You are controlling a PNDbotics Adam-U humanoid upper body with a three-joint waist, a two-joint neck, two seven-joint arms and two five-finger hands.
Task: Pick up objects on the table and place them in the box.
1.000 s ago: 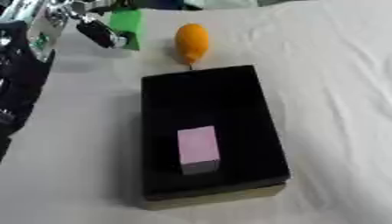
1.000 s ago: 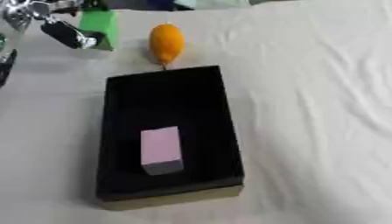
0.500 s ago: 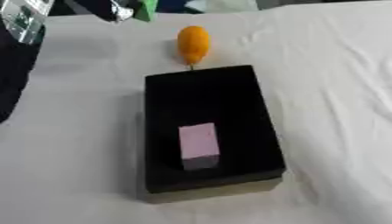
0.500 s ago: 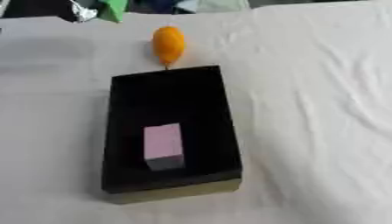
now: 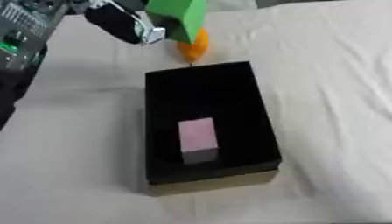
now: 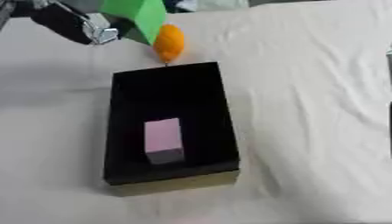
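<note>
My left hand (image 5: 122, 24) is shut on a green block (image 5: 180, 17) and holds it in the air above the table, just beyond the far end of the black box (image 5: 157, 87). A pink block (image 5: 198, 139) lies inside the box, toward its near end. An orange, oval object (image 6: 170, 41) rests on the white cloth right behind the box's far edge, partly hidden by the green block. A sliver of my right hand shows at the right edge of the right eye view.
A white cloth (image 5: 329, 87) covers the whole table, with wide room to the right of the box. My left arm (image 5: 23, 39) fills the upper left corner.
The left hand has lifted the green block off the table and carried it right, toward the box's far end. The camera has shifted as well.
</note>
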